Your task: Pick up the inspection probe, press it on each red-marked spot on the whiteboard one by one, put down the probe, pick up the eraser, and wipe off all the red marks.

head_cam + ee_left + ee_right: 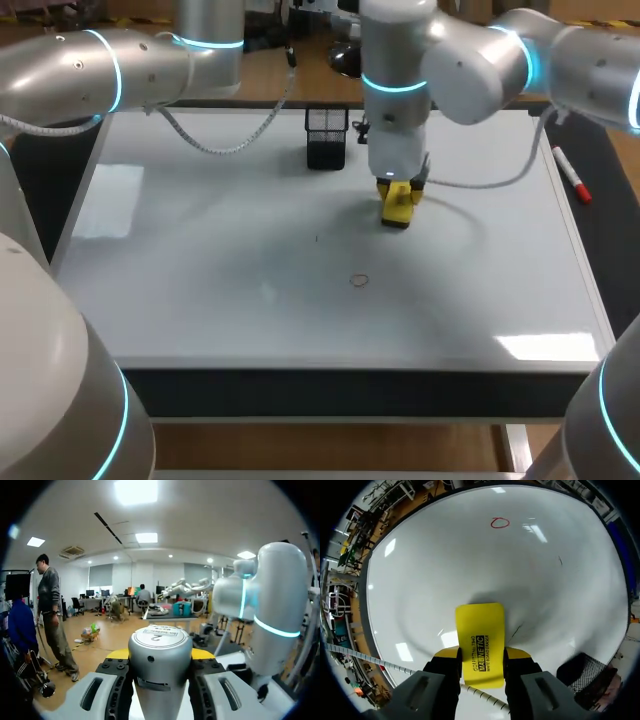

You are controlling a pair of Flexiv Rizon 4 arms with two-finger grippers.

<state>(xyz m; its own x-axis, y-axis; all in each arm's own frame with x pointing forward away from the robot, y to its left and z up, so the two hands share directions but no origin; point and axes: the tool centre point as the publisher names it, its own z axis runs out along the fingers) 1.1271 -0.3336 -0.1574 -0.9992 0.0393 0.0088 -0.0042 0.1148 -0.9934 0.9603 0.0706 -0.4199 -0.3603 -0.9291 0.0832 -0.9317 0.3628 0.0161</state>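
My right gripper (399, 208) stands low over the whiteboard (200, 250), shut on a yellow eraser (398, 204) just right of the board's middle. In the right wrist view the eraser (480, 642) sits between the fingers of the right gripper (480, 655), its far end just over the whiteboard (445, 555). One red circle mark (359, 281) lies nearer the front edge, ahead of the eraser; the wrist view shows the same red circle (500, 523). My left gripper (160, 656) is shut on the silver cylindrical probe (160, 670), held up and pointing out over the room.
A black mesh pen holder (327, 137) stands at the back middle of the board, close behind my right gripper. A red marker (572, 175) lies on the right rim. A small dark stroke (317, 238) marks the board near the middle.
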